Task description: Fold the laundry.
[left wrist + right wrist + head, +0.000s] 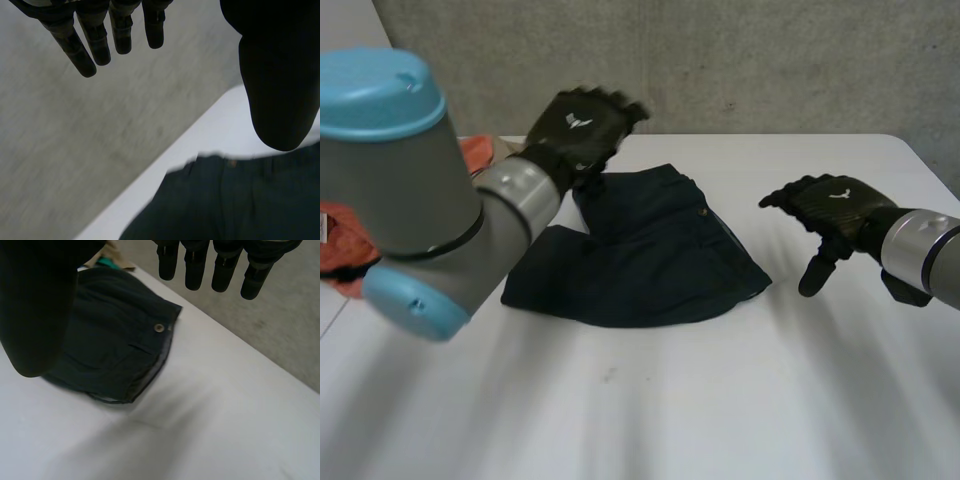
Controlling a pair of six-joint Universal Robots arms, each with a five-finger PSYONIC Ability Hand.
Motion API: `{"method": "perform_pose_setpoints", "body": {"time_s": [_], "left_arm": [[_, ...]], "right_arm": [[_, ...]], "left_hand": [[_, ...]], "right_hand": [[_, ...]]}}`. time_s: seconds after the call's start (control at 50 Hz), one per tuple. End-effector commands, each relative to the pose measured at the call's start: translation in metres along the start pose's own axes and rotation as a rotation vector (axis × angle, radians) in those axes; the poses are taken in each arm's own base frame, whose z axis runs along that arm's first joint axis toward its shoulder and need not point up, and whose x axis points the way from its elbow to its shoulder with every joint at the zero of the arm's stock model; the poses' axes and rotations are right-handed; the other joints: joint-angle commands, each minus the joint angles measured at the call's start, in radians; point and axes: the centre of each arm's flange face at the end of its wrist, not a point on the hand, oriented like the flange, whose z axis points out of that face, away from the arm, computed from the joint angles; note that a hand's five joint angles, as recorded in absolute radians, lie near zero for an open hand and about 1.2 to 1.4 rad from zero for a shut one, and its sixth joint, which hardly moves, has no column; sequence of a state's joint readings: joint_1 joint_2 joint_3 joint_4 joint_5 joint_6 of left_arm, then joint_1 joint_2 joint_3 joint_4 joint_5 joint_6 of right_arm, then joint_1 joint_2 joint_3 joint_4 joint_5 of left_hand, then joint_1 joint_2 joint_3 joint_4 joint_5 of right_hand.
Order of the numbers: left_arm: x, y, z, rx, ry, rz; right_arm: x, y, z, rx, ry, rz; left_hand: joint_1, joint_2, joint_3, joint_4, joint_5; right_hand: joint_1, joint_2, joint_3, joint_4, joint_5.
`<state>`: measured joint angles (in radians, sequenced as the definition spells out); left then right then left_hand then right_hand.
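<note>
A dark navy garment (640, 250), spread out in a bent, V-like shape, lies in the middle of the white table (650, 400). My left hand (582, 125) hovers over the garment's far edge, open, with nothing in it. In the left wrist view its straight fingers (97, 45) and thumb stand apart above the garment's waistband (240, 200). My right hand (830, 210) hangs above the table to the right of the garment, clear of it and open. Beyond the fingers (192, 270) in the right wrist view, the garment (115, 350) shows a button (159, 328).
Orange cloth (345, 250) lies at the table's left side, behind my left arm, and more of it (480, 152) shows near the far edge. The table's far edge (770, 137) runs just behind the garment.
</note>
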<state>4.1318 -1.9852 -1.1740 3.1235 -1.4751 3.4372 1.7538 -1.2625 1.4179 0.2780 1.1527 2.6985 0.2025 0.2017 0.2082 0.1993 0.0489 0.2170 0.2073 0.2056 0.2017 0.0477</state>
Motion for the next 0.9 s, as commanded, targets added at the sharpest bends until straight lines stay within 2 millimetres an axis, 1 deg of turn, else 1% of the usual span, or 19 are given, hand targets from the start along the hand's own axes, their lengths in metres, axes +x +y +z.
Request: {"method": "perform_pose_setpoints", "body": {"time_s": [0.02,0.04,0.14,0.22,0.32,0.4,0.46,0.48,0.5,0.52,0.54,0.6,0.66,0.68,0.74,0.76,0.82,0.84,0.9], "left_arm": [[0.002,0.052,-0.040,-0.258,-0.116,0.032],[0.005,0.064,-0.047,-0.308,-0.114,0.053],[0.003,0.092,-0.054,-0.390,-0.103,0.112],[-0.015,0.118,-0.042,-0.431,-0.130,0.134],[-0.029,0.153,-0.022,-0.476,-0.104,0.159],[-0.037,0.173,-0.009,-0.496,-0.084,0.181],[-0.039,0.181,0.000,-0.494,-0.067,0.203],[-0.039,0.183,0.002,-0.493,-0.063,0.211],[-0.039,0.183,0.003,-0.490,-0.062,0.216],[-0.040,0.183,0.006,-0.486,-0.067,0.221],[-0.041,0.181,0.007,-0.480,-0.071,0.225],[-0.039,0.171,0.012,-0.442,-0.077,0.227],[-0.041,0.160,0.017,-0.411,-0.092,0.224],[-0.045,0.150,0.019,-0.389,-0.113,0.218],[-0.054,0.128,0.018,-0.350,-0.151,0.196],[-0.060,0.106,0.016,-0.301,-0.182,0.173],[-0.071,0.060,0.006,-0.193,-0.229,0.129],[-0.077,0.024,-0.005,-0.109,-0.256,0.104],[-0.086,-0.030,-0.027,0.028,-0.289,0.074]], "right_arm": [[-0.016,0.011,0.007,-0.018,-0.071,-0.147],[-0.020,0.016,0.011,-0.037,-0.086,-0.162],[-0.035,0.034,0.026,-0.084,-0.116,-0.183],[-0.041,0.048,0.046,-0.076,-0.091,-0.218],[-0.052,0.062,0.073,-0.031,-0.059,-0.285],[-0.056,0.065,0.088,0.008,-0.022,-0.316],[-0.058,0.068,0.098,0.021,0.003,-0.330],[-0.057,0.069,0.104,0.028,0.022,-0.335],[-0.057,0.067,0.107,0.033,0.036,-0.340],[-0.056,0.067,0.108,0.034,0.043,-0.339],[-0.053,0.064,0.110,0.031,0.064,-0.334],[-0.047,0.052,0.104,0.032,0.101,-0.307],[-0.040,0.035,0.095,0.059,0.119,-0.264],[-0.036,0.021,0.087,0.086,0.127,-0.231],[-0.030,-0.002,0.071,0.129,0.134,-0.188],[-0.025,-0.017,0.061,0.157,0.141,-0.160],[-0.014,-0.039,0.043,0.186,0.164,-0.118],[-0.006,-0.055,0.029,0.201,0.182,-0.099],[0.007,-0.081,0.005,0.235,0.211,-0.067]], "left_hand": [[0.052,0.053,0.046,0.055,0.031],[0.093,0.094,0.087,0.096,0.072],[0.184,0.185,0.178,0.187,0.163],[0.205,0.206,0.199,0.208,0.184],[0.117,0.118,0.111,0.120,0.096],[0.079,0.080,0.073,0.082,0.058],[0.084,0.085,0.079,0.087,0.063],[0.110,0.111,0.105,0.114,0.090],[0.160,0.161,0.154,0.163,0.139],[0.419,0.420,0.414,0.422,0.398],[0.582,0.583,0.576,0.585,0.561],[1.191,1.192,1.186,1.195,1.170],[1.194,1.195,1.188,1.197,1.173],[1.194,1.195,1.188,1.197,1.173],[1.194,1.195,1.188,1.197,1.173],[1.194,1.195,1.188,1.197,1.173],[1.194,1.195,1.188,1.197,1.173],[1.194,1.195,1.188,1.197,1.173],[1.194,1.195,1.188,1.197,1.173]], "right_hand": [[-0.042,-0.033,-0.031,-0.027,-0.048],[0.007,0.017,0.018,0.022,0.002],[0.136,0.146,0.148,0.152,0.131],[0.184,0.193,0.195,0.199,0.178],[0.230,0.240,0.242,0.245,0.225],[0.351,0.360,0.362,0.366,0.345],[0.450,0.460,0.462,0.466,0.445],[0.605,0.614,0.616,0.620,0.600],[0.877,0.886,0.888,0.892,0.871],[1.054,1.063,1.065,1.069,1.049],[1.178,1.188,1.189,1.193,1.173],[1.179,1.189,1.191,1.195,1.174],[1.179,1.189,1.191,1.195,1.174],[1.179,1.189,1.191,1.195,1.174],[1.179,1.189,1.191,1.195,1.174],[1.179,1.189,1.191,1.195,1.174],[1.179,1.189,1.191,1.195,1.174],[1.179,1.189,1.191,1.195,1.174],[1.179,1.189,1.191,1.195,1.174]]}}
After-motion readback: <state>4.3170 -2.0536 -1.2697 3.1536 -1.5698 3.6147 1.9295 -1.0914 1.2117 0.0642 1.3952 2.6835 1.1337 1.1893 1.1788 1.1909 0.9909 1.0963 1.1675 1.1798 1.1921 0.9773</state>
